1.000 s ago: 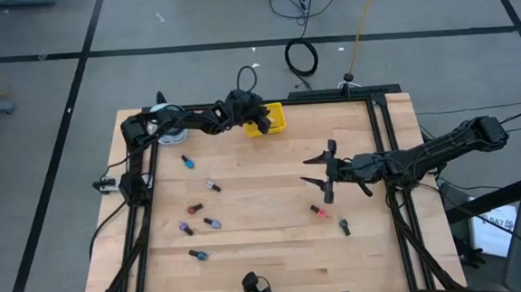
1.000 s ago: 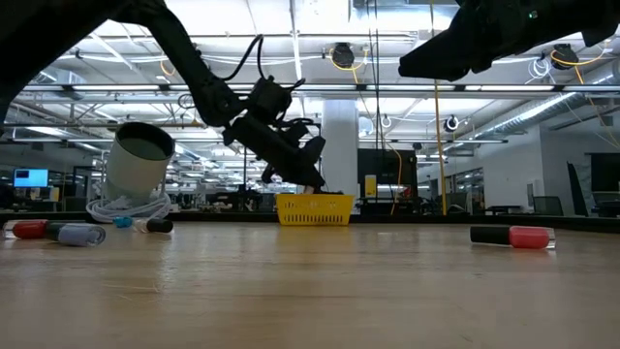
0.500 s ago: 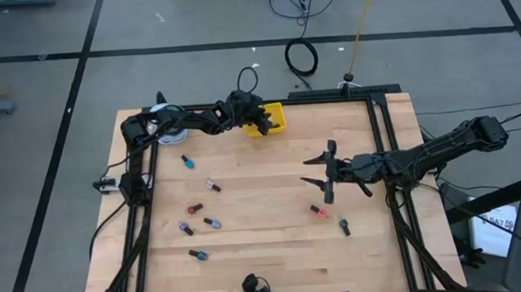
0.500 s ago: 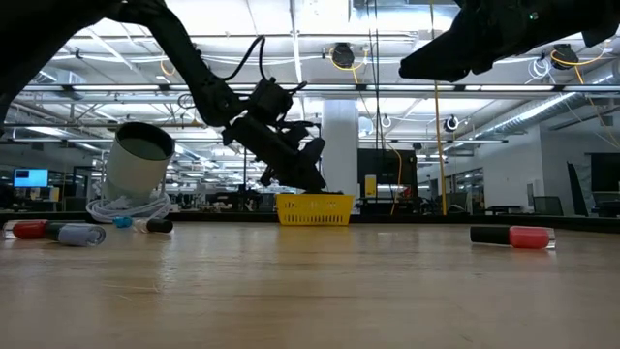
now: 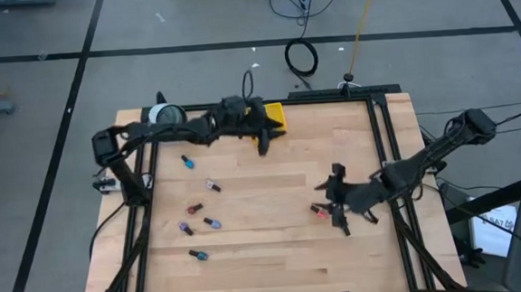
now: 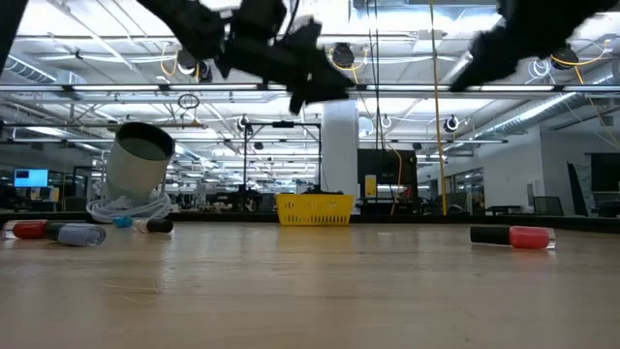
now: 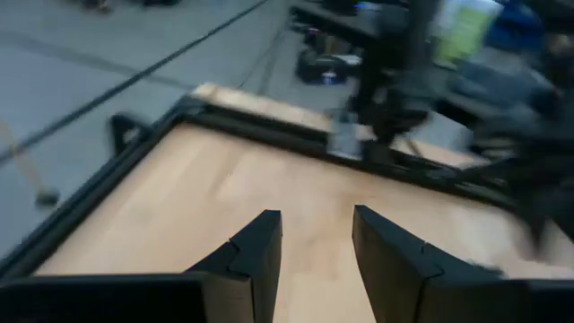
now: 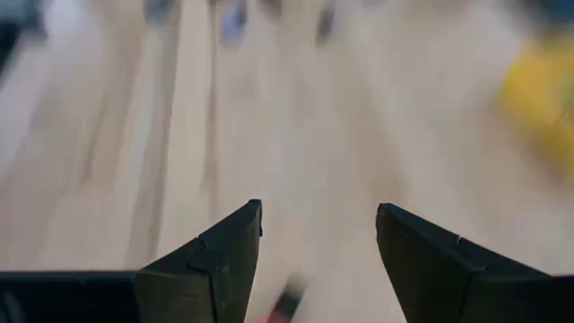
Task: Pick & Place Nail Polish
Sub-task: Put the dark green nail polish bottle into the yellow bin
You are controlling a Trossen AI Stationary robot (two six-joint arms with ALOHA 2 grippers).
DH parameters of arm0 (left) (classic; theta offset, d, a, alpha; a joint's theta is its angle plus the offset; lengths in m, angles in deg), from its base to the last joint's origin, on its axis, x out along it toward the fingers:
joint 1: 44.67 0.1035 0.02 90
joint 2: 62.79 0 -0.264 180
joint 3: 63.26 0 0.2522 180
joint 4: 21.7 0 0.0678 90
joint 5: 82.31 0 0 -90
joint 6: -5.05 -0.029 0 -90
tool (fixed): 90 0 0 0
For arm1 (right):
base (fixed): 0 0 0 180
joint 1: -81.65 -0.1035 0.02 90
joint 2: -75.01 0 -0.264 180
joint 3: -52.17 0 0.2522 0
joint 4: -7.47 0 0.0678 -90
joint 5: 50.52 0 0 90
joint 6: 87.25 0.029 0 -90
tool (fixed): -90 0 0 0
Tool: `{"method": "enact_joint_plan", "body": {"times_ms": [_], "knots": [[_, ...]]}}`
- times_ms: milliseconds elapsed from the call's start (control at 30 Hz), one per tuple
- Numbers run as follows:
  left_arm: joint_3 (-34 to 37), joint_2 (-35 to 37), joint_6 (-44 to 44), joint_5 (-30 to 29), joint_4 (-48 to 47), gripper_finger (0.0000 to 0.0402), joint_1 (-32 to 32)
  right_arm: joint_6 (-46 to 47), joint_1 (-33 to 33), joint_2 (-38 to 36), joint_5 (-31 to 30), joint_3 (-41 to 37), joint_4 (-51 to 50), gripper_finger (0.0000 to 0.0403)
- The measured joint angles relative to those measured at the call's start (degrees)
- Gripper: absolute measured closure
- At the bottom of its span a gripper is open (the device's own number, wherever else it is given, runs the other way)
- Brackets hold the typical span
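Note:
Several small nail polish bottles lie on their sides on the wooden table: a blue one (image 5: 187, 161), a red one (image 5: 194, 208) and a purple one (image 5: 186, 228) on the left half, and a red one (image 5: 319, 211) and a dark one (image 5: 344, 227) on the right half. My left gripper (image 5: 266, 146) (image 7: 314, 242) hangs open and empty, high over the table, just nearer than the yellow tray (image 5: 278, 114). My right gripper (image 5: 332, 200) (image 8: 318, 233) is open and empty, well above the table near the red bottle (image 8: 282, 309) on the right half.
A round tape roll (image 5: 161, 114) with a coiled cable stands at the far left corner. Black frame rails (image 5: 380, 139) run along the table's left, right and far sides. Bare wood lies in the middle of the table.
My left gripper has risen from just above the yellow tray and swung a little toward the table's near edge, tipping closer to level. My right gripper has moved toward the near edge, toward the red bottle on the right half, and has turned at the wrist.

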Motion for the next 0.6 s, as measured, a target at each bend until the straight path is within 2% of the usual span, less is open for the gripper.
{"method": "enact_joint_plan", "body": {"times_ms": [133, 200, 300, 433, 600], "knots": [[0.0, 1.0, -7.9, -6.4, -0.4, 0.0274, -8.6, 18.3, -3.4, 6.6, 11.5, 3.8, -16.5, 0.0193], [0.0, 1.0, -11.5, -10.3, -0.4, 0.0274, -11.8, 27.6, -4.5, 9.4, 18.4, 4.1, -19.7, 0.0193], [0.0, 1.1, -16.2, -16.8, -0.7, 0.0275, -14.7, 39.0, -5.3, 12.9, 25.4, 4.1, -21.4, 0.0193], [0.0, 1.1, -17.0, -21.4, -0.2, 0.0275, -16.4, 46.2, -6.5, 16.7, 26.5, 4.1, -21.5, 0.0193], [0.0, 1.1, -15.8, -22.1, -1.0, 0.0275, -16.4, 51.2, -7.9, 20.1, 29.3, 4.2, -21.5, 0.0193]]}}
